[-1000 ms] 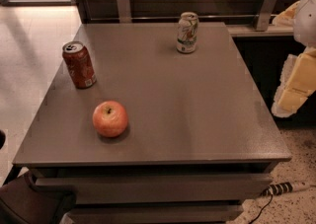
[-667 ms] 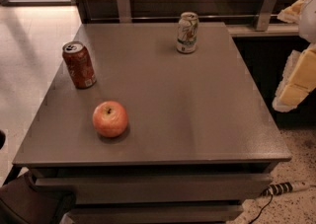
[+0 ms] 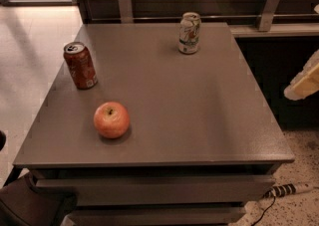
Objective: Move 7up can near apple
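Note:
The 7up can (image 3: 190,33), white and green with a silver top, stands upright near the far edge of the grey table (image 3: 199,120). The apple (image 3: 111,119), red-orange with a short dark stem, sits near the front left of the table. They are far apart, on a diagonal across the table. My gripper (image 3: 304,81) shows only as a cream-white piece at the right edge of the camera view. It is beyond the table's right side, well right of the 7up can, and touches nothing.
A red-brown soda can (image 3: 79,65) stands upright near the table's left edge, behind the apple. A wooden wall with metal brackets (image 3: 271,6) runs behind the table. A power strip (image 3: 289,189) lies on the floor at the front right.
The cream-white arm parts at the right edge have slid further right, and the upper one is almost out of view. The cans and the apple have not moved.

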You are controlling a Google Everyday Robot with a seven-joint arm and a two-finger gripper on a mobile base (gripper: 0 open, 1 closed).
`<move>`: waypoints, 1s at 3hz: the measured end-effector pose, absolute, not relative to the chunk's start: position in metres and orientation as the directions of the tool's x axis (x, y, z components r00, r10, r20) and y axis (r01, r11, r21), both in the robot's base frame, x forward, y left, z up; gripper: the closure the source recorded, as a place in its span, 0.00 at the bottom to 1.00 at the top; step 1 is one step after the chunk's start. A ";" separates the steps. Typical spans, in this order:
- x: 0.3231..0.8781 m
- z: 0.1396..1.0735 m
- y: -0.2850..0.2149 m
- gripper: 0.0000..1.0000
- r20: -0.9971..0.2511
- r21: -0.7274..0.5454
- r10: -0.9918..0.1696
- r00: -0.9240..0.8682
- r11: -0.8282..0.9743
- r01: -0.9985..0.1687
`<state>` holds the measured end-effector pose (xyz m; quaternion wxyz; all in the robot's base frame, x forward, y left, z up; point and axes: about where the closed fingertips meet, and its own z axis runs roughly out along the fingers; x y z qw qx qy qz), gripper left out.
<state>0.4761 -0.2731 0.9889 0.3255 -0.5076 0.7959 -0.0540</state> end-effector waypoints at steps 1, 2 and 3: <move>0.525 0.998 -0.288 0.00 -0.643 -0.440 -0.738 -0.205 0.575 -0.689; 0.576 1.016 -0.299 0.00 -0.764 -0.434 -0.631 -0.135 0.658 -0.615; 0.608 1.025 -0.293 0.00 -0.829 -0.371 -0.547 -0.116 0.693 -0.619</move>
